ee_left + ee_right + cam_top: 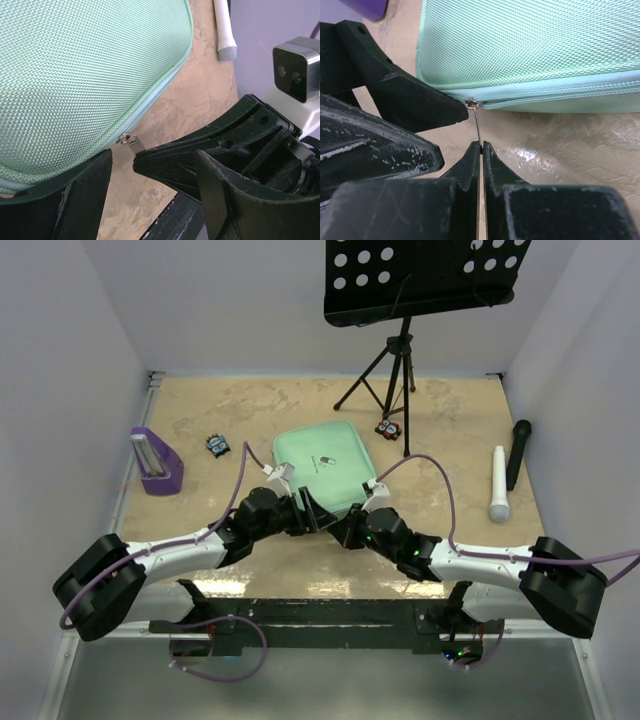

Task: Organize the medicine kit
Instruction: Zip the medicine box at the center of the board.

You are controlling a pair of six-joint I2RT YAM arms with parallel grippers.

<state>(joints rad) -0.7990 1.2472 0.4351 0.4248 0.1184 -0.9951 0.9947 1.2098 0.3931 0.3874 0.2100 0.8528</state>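
free: open table [200,498] between purple stand [157,462] and medicine kit [325,462] | blocked: tripod [403,365] behind kit, microphones [499,485] to its right

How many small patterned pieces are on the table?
2. One patterned piece lies left of the medicine kit, near the purple stand; the other patterned piece sits by the tripod foot. The arms may hide more.

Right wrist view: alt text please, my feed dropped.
The right end effector is shut on the metal zipper pull of the mint-green medicine kit. The left end effector stands open beside it, on the left.
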